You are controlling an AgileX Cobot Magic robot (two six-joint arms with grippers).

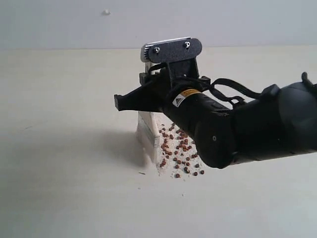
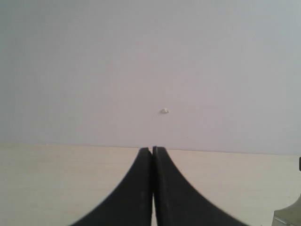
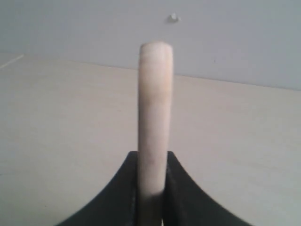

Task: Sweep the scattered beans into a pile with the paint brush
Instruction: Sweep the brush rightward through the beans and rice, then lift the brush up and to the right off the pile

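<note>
The paint brush (image 1: 147,130) stands upright on the table, its off-white bristles (image 1: 151,154) pressed down at the left edge of the beans (image 1: 179,151). These small reddish-brown beans lie in a loose patch mixed with whitish crumbs, partly hidden behind my right arm. My right gripper (image 1: 120,102) reaches in from the right and is shut on the brush's cream handle (image 3: 155,94), which rises between the jaws (image 3: 152,153). My left gripper (image 2: 152,149) is shut with nothing in it. It faces the wall and is outside the exterior view.
The pale table (image 1: 59,163) stretches wide on the left and in front of the beans. A plain wall (image 1: 223,22) with a small white speck (image 1: 105,12) closes the far side. A silver-grey part (image 2: 289,215) shows at the corner of the left wrist view.
</note>
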